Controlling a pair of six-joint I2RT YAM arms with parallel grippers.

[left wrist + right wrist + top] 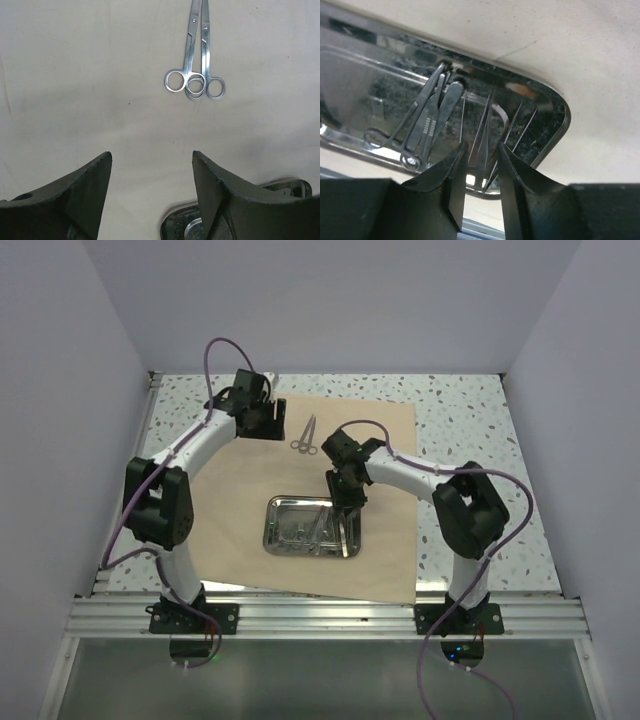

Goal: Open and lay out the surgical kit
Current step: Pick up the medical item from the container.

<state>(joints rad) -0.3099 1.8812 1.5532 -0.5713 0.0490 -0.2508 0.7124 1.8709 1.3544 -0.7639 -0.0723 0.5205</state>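
Lying spread flat on the speckled table, the tan wrap sheet has the shiny steel tray on its near part, with forceps and thin tweezers inside, and two pairs of scissors lie crossed on the sheet farther back. My right gripper hangs low over the right end of the tray, open only a little, with the tweezers showing in the gap, and I cannot tell if it touches them. My left gripper is wide open and holds nothing, near the scissors, above bare sheet.
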